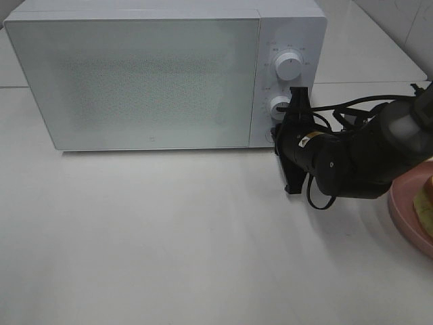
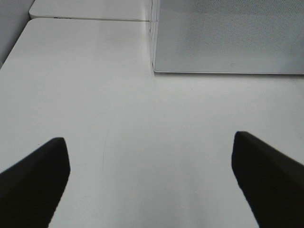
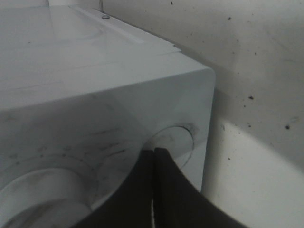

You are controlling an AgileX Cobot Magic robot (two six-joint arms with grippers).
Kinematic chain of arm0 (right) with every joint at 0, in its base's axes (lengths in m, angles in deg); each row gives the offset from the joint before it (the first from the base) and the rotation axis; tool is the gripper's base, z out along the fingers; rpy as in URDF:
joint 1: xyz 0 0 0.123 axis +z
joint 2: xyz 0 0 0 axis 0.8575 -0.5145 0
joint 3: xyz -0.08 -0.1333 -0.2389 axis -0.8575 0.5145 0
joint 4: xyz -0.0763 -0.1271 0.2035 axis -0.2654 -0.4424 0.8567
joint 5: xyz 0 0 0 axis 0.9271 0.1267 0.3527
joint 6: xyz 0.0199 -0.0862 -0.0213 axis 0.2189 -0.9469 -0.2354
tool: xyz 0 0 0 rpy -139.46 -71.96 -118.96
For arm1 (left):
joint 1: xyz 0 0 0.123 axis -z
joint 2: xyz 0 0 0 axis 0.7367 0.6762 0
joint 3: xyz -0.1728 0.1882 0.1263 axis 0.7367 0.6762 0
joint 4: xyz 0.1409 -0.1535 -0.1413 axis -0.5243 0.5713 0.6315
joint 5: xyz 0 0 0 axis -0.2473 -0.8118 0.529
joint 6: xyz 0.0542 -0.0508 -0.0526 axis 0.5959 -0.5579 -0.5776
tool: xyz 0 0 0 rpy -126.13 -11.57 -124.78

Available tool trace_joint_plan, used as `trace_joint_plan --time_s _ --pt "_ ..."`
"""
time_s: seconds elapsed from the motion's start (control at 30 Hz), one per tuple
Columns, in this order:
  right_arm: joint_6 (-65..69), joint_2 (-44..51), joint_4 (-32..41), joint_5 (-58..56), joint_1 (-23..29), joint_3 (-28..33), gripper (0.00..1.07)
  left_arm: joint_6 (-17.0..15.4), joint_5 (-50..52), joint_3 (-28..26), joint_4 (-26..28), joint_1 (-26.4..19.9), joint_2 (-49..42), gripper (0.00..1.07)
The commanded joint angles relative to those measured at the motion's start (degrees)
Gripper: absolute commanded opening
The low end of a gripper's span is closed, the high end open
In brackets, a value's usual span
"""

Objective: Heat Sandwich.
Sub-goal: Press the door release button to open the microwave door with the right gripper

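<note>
At the microwave's [image 1: 135, 68] lower round button [image 3: 176, 137], the right gripper [image 3: 154, 159] is clenched, holding nothing. Far right on the tabletop [image 1: 169, 244], the sandwich [image 1: 426, 200] lies on the pink plate [image 1: 404, 203]. The left gripper [image 2: 148, 140] hangs released above the tabletop.

Smooth glossy white tabletop [image 1: 169, 237], jointed from adjoining panels, seam visible at far right; soft diffuse light mirrored on surface. Pale tiled surface [image 1: 409, 27] beyond far right corner, thin grout lines.
</note>
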Motion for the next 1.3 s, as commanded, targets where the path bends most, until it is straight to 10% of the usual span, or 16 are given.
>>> trace_joint_plan --time_s 0.03,1.3 --pt "-0.5 -0.6 0.0 -0.7 -0.7 -1.8 0.00 -0.3 -0.2 0.2 0.3 0.1 -1.5 0.87" --pt "-5.6 -6.6 3.7 19.8 -1.1 -10.8 0.00 -0.3 -0.2 0.2 0.3 0.1 -1.5 0.87"
